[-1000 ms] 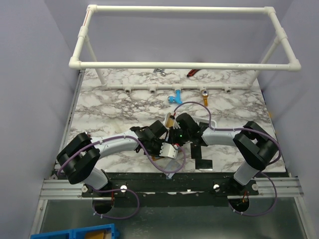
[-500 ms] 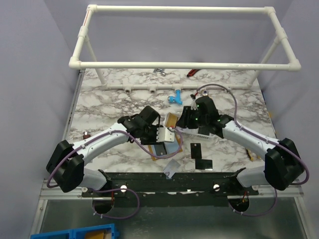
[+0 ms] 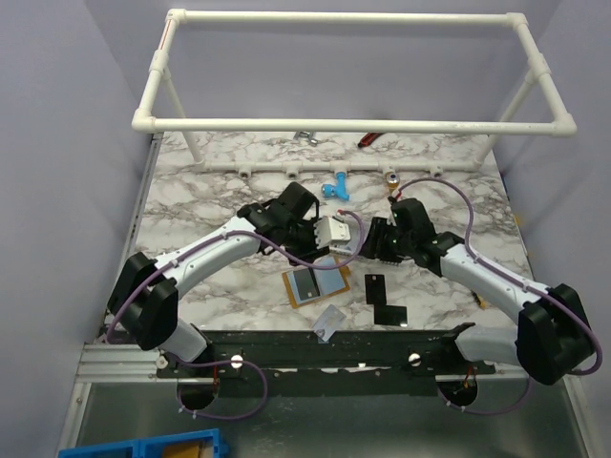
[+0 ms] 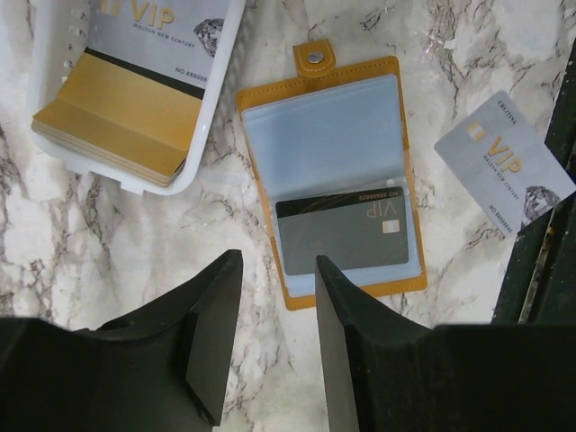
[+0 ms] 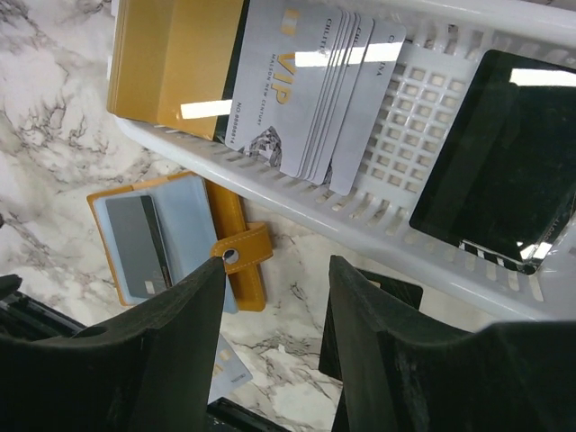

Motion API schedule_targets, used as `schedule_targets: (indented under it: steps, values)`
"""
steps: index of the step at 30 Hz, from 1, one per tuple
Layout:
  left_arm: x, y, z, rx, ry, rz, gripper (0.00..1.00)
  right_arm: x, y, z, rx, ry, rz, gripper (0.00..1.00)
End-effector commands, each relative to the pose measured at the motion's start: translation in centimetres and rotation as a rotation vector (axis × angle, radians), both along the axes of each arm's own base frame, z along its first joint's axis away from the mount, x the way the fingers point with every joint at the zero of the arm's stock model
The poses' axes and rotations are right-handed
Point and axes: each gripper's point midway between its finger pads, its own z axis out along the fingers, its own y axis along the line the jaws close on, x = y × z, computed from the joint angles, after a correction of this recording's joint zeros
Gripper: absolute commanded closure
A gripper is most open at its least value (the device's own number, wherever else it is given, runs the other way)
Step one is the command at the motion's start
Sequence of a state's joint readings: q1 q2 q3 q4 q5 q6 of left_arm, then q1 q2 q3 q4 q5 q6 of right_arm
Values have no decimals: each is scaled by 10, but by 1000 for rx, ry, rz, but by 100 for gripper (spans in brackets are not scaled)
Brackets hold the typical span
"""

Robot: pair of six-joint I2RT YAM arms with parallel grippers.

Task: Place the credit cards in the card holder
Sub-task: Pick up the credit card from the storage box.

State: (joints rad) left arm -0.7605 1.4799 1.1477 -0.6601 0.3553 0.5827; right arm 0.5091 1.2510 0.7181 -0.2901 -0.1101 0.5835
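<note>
1. Lying open and flat on the marble table [image 3: 191, 191], the orange card holder [image 4: 333, 117] shows its clear pockets face up, with its snap tab [image 4: 314, 58] pointing toward the white mesh basket [image 5: 396, 135].
2. One black card [image 4: 346, 236] sits in the holder's lower pocket. The upper pocket shows only clear plastic.
3. A silver VIP card [image 4: 504, 162] lies loose on the table just beside the holder, near the table's front edge.
4. Two more black cards [image 3: 375, 286] [image 3: 389, 313] lie on the table to the right of the holder, near each other.
5. The basket stands just beyond the holder and holds a stack of gold cards [image 5: 175, 63], a fanned stack of silver cards [image 5: 310, 90] and a black card in the basket [image 5: 495, 153].
6. The left tool [image 4: 270, 333] is released: its jaws are apart, nothing sits between them, and it hangs above the table by the holder's far edge.
7. The right tool [image 5: 274, 333] is also released, jaws spread and empty, above the basket's rim and the holder's snap tab.
</note>
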Motion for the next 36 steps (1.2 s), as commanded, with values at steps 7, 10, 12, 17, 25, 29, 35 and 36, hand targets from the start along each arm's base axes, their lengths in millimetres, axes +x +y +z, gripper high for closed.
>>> schedule_targets:
  steps: [7, 10, 12, 17, 25, 29, 35, 36]
  values:
    - [19, -19, -11, -57, 128, 141, 61, 0, 14, 5, 62, 7, 44, 46]
    - [52, -18, 4, -104, 154, 261, 62, 25, 38, 17, 108, -6, 91, 45]
    - [71, -12, 14, -151, 174, 328, 62, 41, 45, 14, 92, 5, 81, 44]
    - [66, -10, 11, -179, 218, 323, 62, 49, 48, -7, 42, 67, 91, 44]
    - [-13, -19, -1, -153, 246, -1, 63, -13, 44, 7, 168, 71, 202, 44]
    - [-57, -19, -20, -64, 179, -169, 62, -36, 36, 2, 178, 106, 210, 46]
    - [-54, -29, -26, -47, 157, -148, 62, -23, 30, -4, 157, 83, 120, 46]
    - [-42, -29, -19, -72, 154, -109, 62, -16, 33, 0, 155, 69, 125, 46]
